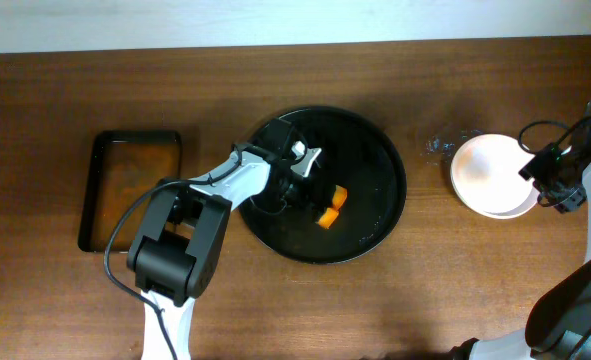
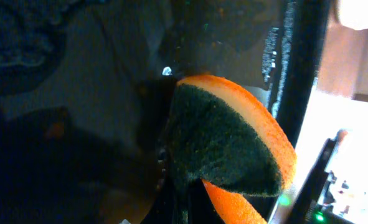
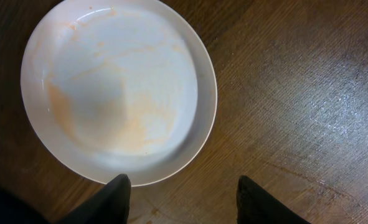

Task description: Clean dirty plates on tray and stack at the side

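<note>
Sponge in tray, plate aside.
Overhead: left gripper (image 1: 313, 198) clamps a sponge (image 1: 332, 208) inside the tray (image 1: 395, 170); the plate (image 1: 490, 175) lies on the table (image 1: 475, 280) right of it, by the right gripper (image 1: 535, 170). Left wrist: sponge (image 2: 233, 149) close-up. Right wrist: fingers (image 3: 118, 199) spread, empty, smeared plate (image 3: 118, 87) just beyond them.

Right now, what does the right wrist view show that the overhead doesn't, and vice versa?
Right wrist only: faint orange streaks across the plate, and that the right gripper is open near its rim, holding nothing. Overhead only: the round black tray, the sponge on it at the left gripper, and a rectangular tray of brownish liquid. Both: the white plate on the wooden table.
</note>
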